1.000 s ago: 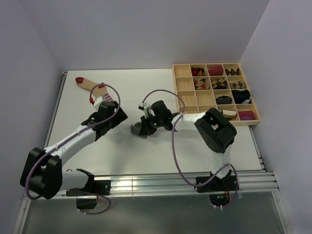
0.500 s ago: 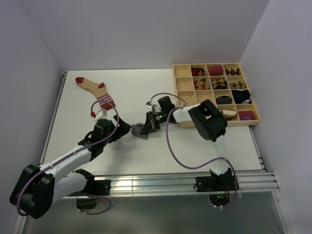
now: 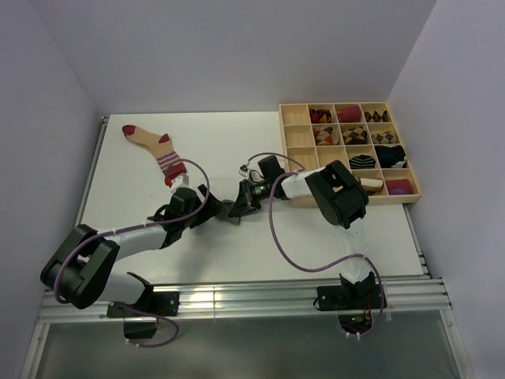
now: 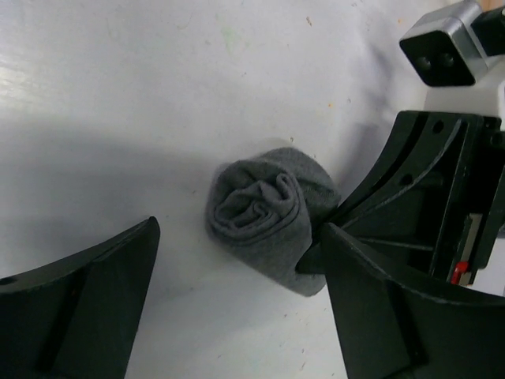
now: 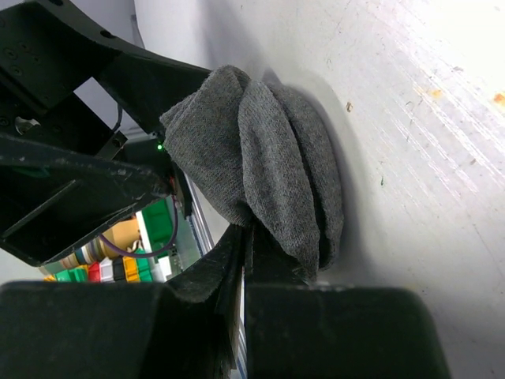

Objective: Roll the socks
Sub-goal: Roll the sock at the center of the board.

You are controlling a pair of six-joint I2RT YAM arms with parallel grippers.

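The plain grey sock [image 4: 267, 212] lies rolled into a bundle on the white table, mid-table in the top view [image 3: 226, 212]. My right gripper [image 5: 246, 237] is shut, pinching the roll's outer edge [image 5: 260, 158]; in the top view it [image 3: 237, 207] sits just right of the roll. My left gripper [image 4: 237, 229] is open, low over the table, its jaws straddling the roll; it [image 3: 207, 204] is just left of it in the top view. The beige sock [image 3: 155, 147] with dark-red toe, heel and striped cuff lies flat at the far left. No loose argyle sock shows.
A wooden compartment tray [image 3: 293, 146] at the far right holds several rolled sock bundles. The right arm's links [image 3: 339, 197] lie along the tray's near edge. The left arm [image 3: 118, 237] stretches low across the table's left front.
My left arm has swung away from the beige sock, down and right, and now brackets the grey roll with open jaws. My right gripper keeps its pinch on the roll.
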